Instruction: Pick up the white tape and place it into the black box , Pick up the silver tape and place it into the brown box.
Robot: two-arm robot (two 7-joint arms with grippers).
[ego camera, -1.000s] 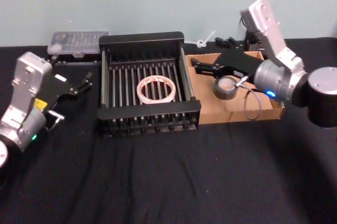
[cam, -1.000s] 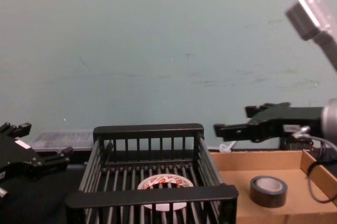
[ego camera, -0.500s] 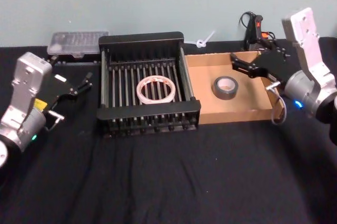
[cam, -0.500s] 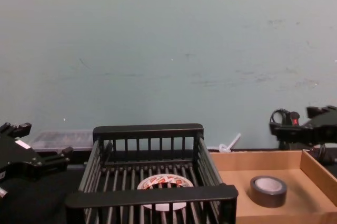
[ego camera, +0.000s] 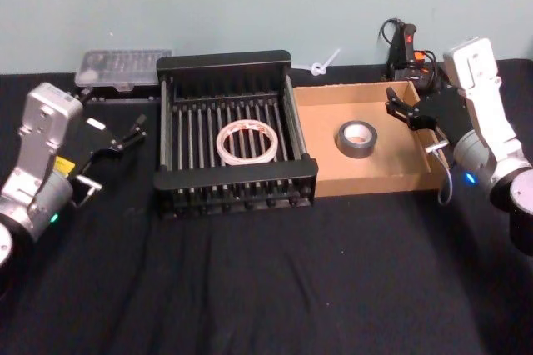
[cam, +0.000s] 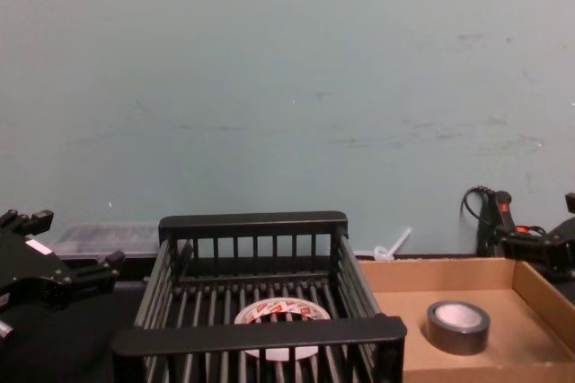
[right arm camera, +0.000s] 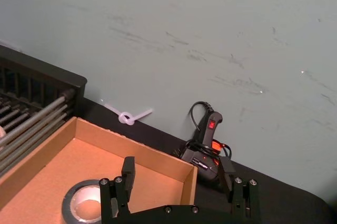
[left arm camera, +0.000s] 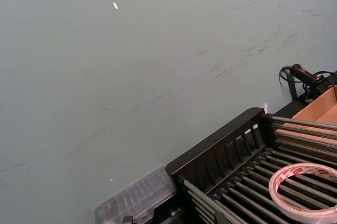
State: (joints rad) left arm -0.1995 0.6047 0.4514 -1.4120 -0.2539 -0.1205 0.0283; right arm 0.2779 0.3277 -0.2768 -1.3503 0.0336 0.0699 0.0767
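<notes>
The white tape (ego camera: 246, 140) (cam: 283, 316) (left arm camera: 305, 184) lies flat on the slatted floor of the black box (ego camera: 225, 62) (cam: 256, 336). Right of it stands the brown box (ego camera: 375, 178) (cam: 449, 273) (right arm camera: 131, 141), with the silver tape (ego camera: 356, 138) (cam: 456, 326) (right arm camera: 81, 204) lying on its floor. My right gripper (ego camera: 404, 115) (right arm camera: 177, 165) (cam: 546, 228) is open and empty, at the brown box's right wall, apart from the silver tape. On the left of the black box, my left gripper (ego camera: 125, 134) (cam: 76, 241) is open and empty.
A clear plastic case (ego camera: 123, 67) (cam: 99, 237) (left arm camera: 134, 203) sits behind the black box's left corner. A black tool with a red switch and cable (ego camera: 404, 42) (right arm camera: 208, 140) (cam: 499, 217) and a white tie (ego camera: 325, 63) lie behind the brown box. Black cloth (ego camera: 266, 288) stretches in front.
My right gripper has drawn back to the right, from over the silver tape to the brown box's right wall. The silver tape stays in the box. The left arm has not moved.
</notes>
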